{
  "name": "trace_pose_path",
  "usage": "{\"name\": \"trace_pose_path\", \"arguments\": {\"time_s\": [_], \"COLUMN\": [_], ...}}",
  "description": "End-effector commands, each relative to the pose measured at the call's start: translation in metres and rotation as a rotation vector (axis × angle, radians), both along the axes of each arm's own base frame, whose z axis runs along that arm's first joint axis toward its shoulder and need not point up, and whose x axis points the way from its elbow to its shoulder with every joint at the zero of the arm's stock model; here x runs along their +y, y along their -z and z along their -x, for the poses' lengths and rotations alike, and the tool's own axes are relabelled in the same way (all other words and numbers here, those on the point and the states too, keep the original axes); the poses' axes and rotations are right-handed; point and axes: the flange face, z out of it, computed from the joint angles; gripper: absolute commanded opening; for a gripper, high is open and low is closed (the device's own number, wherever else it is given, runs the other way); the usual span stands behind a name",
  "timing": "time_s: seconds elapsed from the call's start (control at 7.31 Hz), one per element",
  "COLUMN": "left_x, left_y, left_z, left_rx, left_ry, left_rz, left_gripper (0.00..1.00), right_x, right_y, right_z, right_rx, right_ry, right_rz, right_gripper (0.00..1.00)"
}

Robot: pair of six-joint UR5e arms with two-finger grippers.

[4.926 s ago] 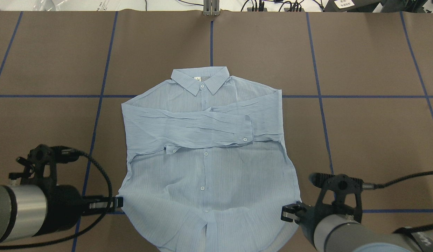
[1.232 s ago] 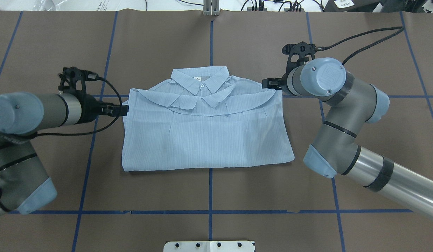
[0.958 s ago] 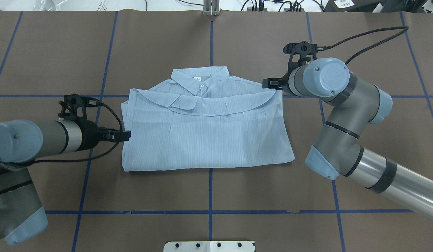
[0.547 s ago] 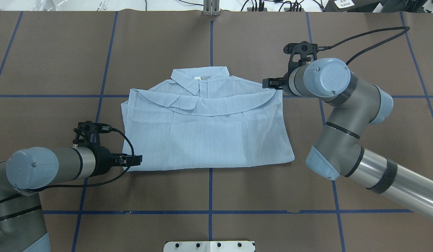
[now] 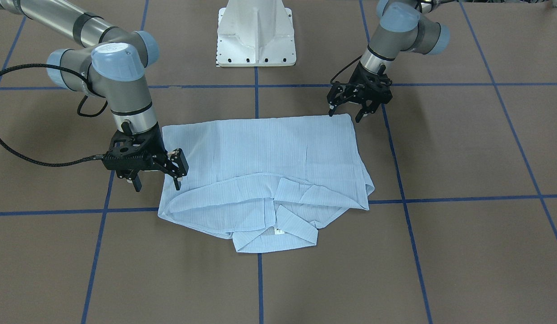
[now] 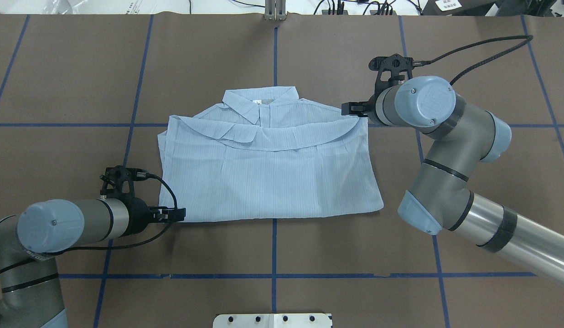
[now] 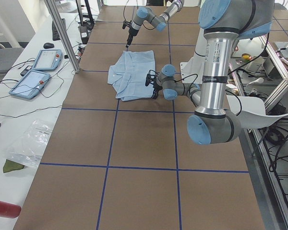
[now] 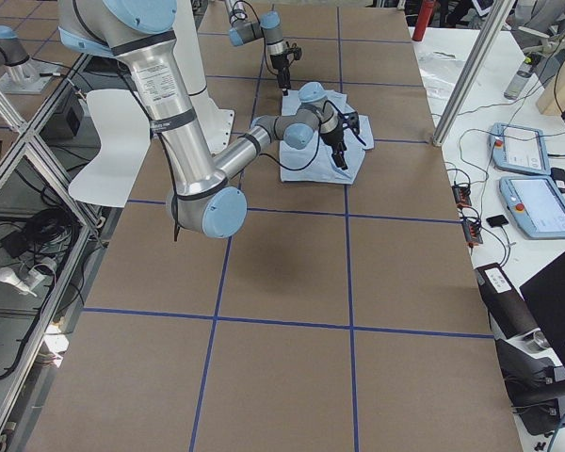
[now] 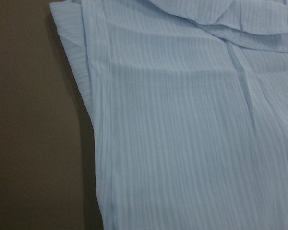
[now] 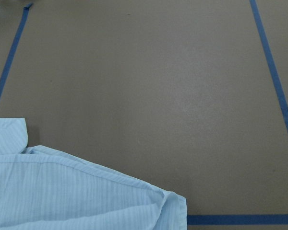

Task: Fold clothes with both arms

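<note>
Okay, left gripper [image 5: 345, 115] jaws spread, at the folded shirt's [image 6: 268, 177] near corner. Right gripper [image 5: 157, 182] jaws spread too, beside the shoulder corner. Shirt lies flat mid-table [image 6: 309, 255], collar away from robot.

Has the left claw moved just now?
Yes. The left gripper slid toward the robot along the shirt's edge, from the far blue tape line to its near corner.

The brown worktop [image 6: 81, 68], which blue tape lines [image 6: 218, 276] are dividing into squares, is carrying the light blue shirt [image 6: 272, 182], which is lying folded flat near its middle, collar [image 6: 259, 102] pointing away from the white base plate [image 6: 272, 320].
</note>
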Motion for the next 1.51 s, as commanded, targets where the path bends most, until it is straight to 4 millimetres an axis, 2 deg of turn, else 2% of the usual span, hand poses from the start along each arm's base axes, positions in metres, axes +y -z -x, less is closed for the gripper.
{"name": "trace_pose_path", "arguments": {"time_s": [0.0,0.14,0.41,0.55,0.82,0.96,1.09,1.23,1.37], "left_x": [0.001,0.001,0.009,0.009,0.011,0.007,-0.021,-0.051,-0.096], "left_y": [0.001,0.004,0.005,0.004,0.014,-0.005,-0.015,-0.035,-0.062], "left_z": [-0.003,-0.005,-0.009,-0.009,0.004,0.014,0.034,0.051,0.077], "left_rx": [0.003,0.008,0.014,0.016,0.028,-0.007,-0.057,-0.121,-0.203], "left_ry": [-0.003,-0.004,-0.013,0.001,0.000,0.011,0.034,0.064,0.111], "left_rz": [0.004,0.003,0.013,0.024,0.012,0.019,-0.046,-0.090,-0.123], "left_gripper": [0.63,0.44,0.00,0.00,0.00,0.00,0.00,0.00,0.00], "right_x": [0.000,0.000,0.001,0.001,0.003,0.006,0.008,0.010,0.014], "right_y": [0.000,0.000,0.000,0.000,0.002,0.003,0.004,0.003,0.006], "right_z": [0.000,0.000,0.001,0.002,0.004,0.006,0.008,0.011,0.015], "right_rx": [-0.002,-0.001,-0.002,-0.001,-0.006,-0.008,-0.010,-0.008,-0.015], "right_ry": [-0.003,-0.004,-0.002,-0.001,0.001,0.003,0.007,0.012,0.015], "right_rz": [0.002,0.001,0.002,0.001,0.002,0.001,0.001,0.001,0.002], "right_gripper": [1.00,1.00,1.00,1.00,1.00,1.00,1.00,1.00,1.00]}}
